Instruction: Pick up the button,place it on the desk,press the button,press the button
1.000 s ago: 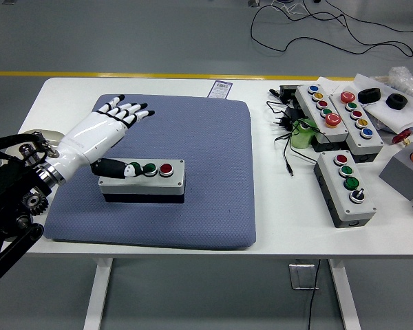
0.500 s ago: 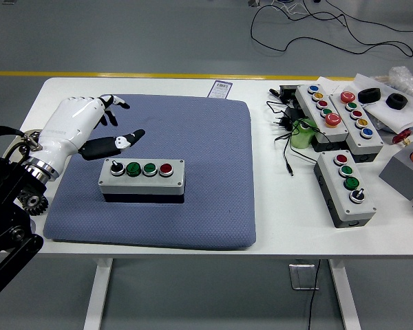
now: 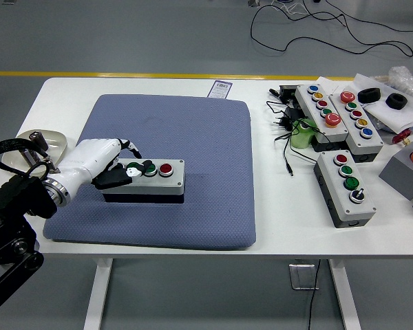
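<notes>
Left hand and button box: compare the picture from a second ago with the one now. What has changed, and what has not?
The left hand has come down: earlier its fingers were spread above the blue mat, now they are curled over the left end of the button box, at its leftmost button. The box lies where it did, not lifted. The other button boxes on the right have not moved.

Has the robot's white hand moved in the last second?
Yes. The left hand has come down and toward the near edge; its fingers, earlier spread above the grey button box, now curl over the box's left end.
</notes>
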Controlling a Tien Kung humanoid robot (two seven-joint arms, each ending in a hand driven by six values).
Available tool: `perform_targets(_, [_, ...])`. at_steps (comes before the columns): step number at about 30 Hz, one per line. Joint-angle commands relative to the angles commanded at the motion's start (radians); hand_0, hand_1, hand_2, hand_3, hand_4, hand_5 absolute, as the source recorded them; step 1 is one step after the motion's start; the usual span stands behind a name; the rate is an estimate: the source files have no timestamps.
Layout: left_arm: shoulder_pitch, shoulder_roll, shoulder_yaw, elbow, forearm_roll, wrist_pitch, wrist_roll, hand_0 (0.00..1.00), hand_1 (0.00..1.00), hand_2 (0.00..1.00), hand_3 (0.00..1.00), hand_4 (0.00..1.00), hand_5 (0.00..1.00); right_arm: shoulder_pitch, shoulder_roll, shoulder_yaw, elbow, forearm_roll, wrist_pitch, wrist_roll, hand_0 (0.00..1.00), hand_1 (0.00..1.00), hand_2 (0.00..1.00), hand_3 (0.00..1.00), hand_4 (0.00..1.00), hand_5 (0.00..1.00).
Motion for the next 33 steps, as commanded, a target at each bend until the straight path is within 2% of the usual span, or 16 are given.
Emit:
perform_targets(10, [-0.016,-0.008,0.059,0.008,0.008,0.006,-0.002,0.002,0.002,0.002,0.687,0.641,0.998,0.0,0.0,-0.001,0.0,0.001,0.0,0.0,0.657,0.666,0.685,0.59,0.422,0.263])
perform_targets(14, [-0.022,-0.017,0.08,0.04,0.023,0.002,-0.007,0.002,0.002,0.002,0.687,0.637,0.998,0.0,0.0,-0.002,0.0,0.002,0.0,0.001,0.657,0.666,0.685,0.59,0.422,0.263])
perform_targets(18, [-0.018,-0.024,0.086,0.069,0.04,-0.005,-0.004,0.002,0.002,0.002,0.687,0.637,0.998,0.0,0.001,-0.002,0.0,0.002,0.0,0.0,0.657,0.666,0.685,0.59,0.422,0.263])
perform_targets(26, [-0.024,-0.023,0.094,0.069,0.038,-0.039,0.002,0.002,0.002,0.002,0.687,0.639,0.998,0.001,0.001,-0.003,0.0,0.002,0.0,-0.001,0.656,0.666,0.685,0.59,0.422,0.263])
perform_targets(29, [-0.022,-0.022,0.092,0.065,0.038,-0.018,-0.002,0.002,0.002,0.002,0.687,0.639,0.998,0.001,0.0,-0.005,0.0,0.005,0.0,0.0,0.656,0.666,0.685,0.59,0.422,0.263])
perform_targets(33, [-0.027,-0.031,0.093,0.06,0.029,0.073,-0.022,0.002,0.002,0.002,0.692,0.637,0.998,0.0,-0.001,-0.006,0.0,0.007,0.0,0.001,0.657,0.666,0.685,0.59,0.422,0.263])
